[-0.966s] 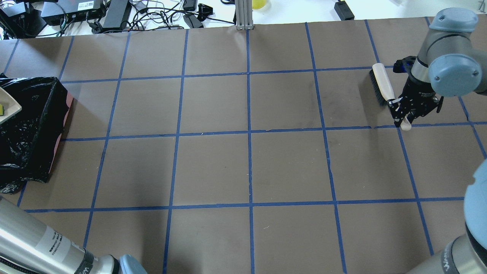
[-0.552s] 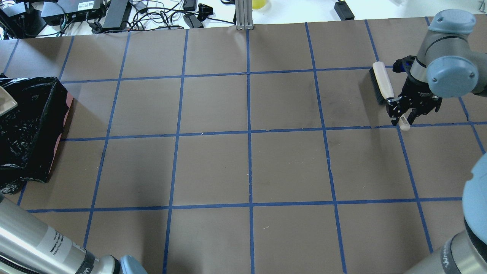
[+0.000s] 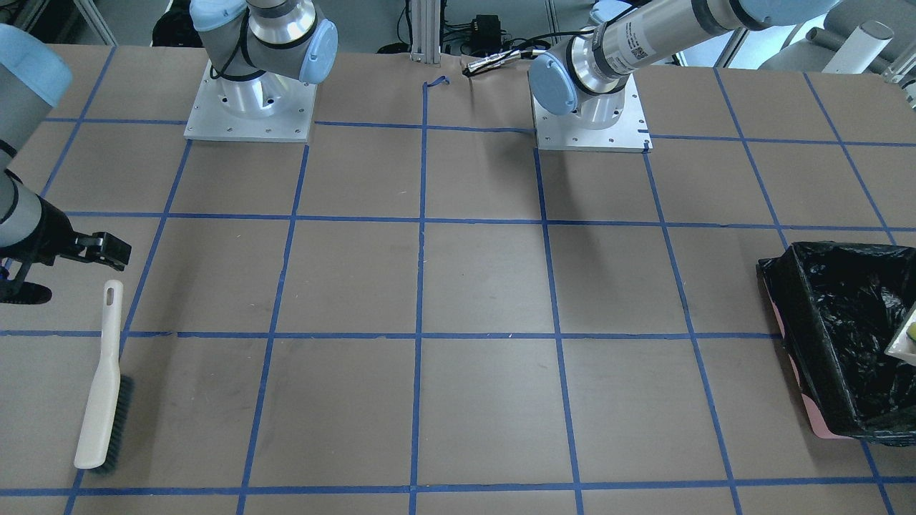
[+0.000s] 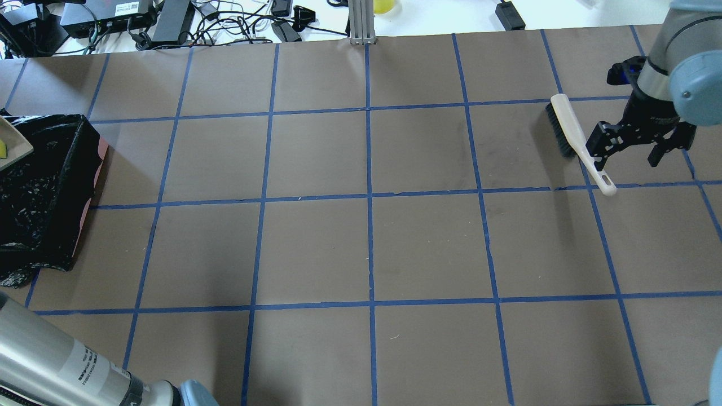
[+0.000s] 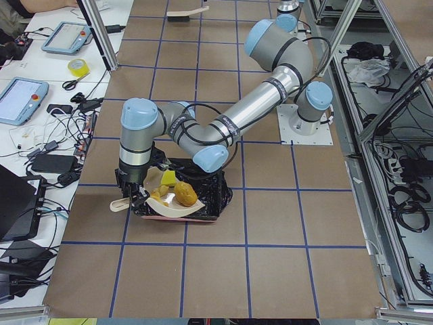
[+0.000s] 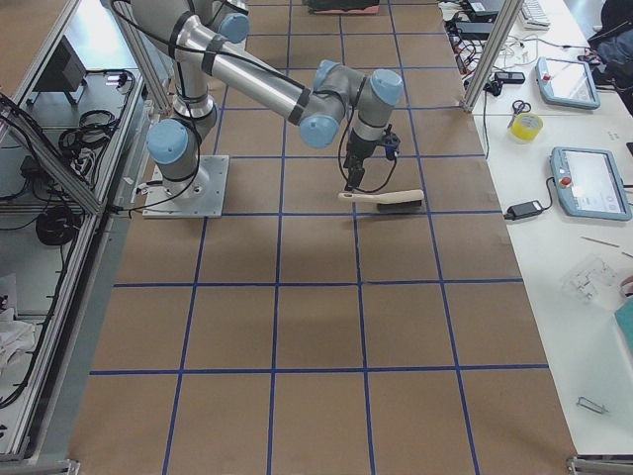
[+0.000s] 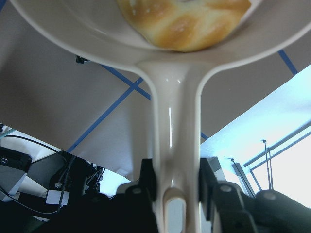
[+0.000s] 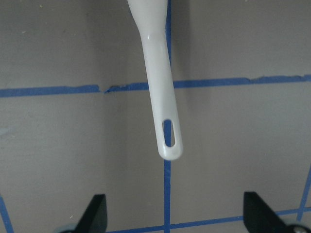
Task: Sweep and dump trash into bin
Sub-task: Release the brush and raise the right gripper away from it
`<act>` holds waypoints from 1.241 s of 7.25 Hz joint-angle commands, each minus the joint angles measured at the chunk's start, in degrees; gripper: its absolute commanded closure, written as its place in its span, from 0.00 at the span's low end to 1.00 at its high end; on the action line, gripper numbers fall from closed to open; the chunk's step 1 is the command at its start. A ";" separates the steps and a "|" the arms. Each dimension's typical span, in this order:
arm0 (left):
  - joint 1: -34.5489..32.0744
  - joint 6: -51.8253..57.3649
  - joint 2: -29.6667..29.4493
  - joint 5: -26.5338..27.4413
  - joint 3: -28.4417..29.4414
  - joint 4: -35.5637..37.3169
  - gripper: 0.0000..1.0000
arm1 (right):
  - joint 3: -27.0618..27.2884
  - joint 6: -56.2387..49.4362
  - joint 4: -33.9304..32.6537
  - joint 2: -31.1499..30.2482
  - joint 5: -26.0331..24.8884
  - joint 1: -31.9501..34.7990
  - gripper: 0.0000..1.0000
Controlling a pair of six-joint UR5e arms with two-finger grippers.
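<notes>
My left gripper is shut on the handle of the beige dustpan, which is tilted over the bin, a black-bagged container with pink sides. In the pan lie the golden-brown lump, the yellow sponge wedge and the striped bread piece. My right gripper is open and empty, just above and beside the white brush. The brush lies flat on the table, and its handle end points between my open fingers.
The table is brown paper with blue tape lines. Cables and electronics lie beyond its far edge. The bin stands at the left end and the brush at the far right end.
My right gripper has opened, let go of the brush handle and risen straight up. The brush now lies free on the table. The dustpan has shifted slightly over the bin.
</notes>
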 commanded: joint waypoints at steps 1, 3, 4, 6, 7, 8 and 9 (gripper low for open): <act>-0.61 -0.02 1.20 -0.02 -1.29 1.59 1.00 | -0.26 7.35 5.48 -8.01 2.80 1.51 0.00; -2.46 0.50 2.69 2.86 -4.60 6.57 1.00 | -0.17 14.20 5.76 -11.72 5.02 7.20 0.00; -2.46 1.38 3.57 2.88 -8.11 12.26 1.00 | -0.17 16.51 5.67 -11.73 4.24 11.59 0.00; -2.46 2.26 5.42 3.06 -11.91 15.74 1.00 | -0.26 16.79 3.66 -10.51 5.64 18.90 0.00; -2.46 2.26 6.04 2.88 -12.62 15.74 1.00 | -0.52 16.79 3.21 -10.67 5.55 18.93 0.00; -2.46 2.26 6.31 2.71 -12.89 15.74 1.00 | -0.70 16.97 3.04 -10.50 5.73 18.93 0.00; -2.46 2.26 6.66 2.62 -13.06 15.74 1.00 | -0.79 16.79 2.95 -10.59 5.73 18.93 0.00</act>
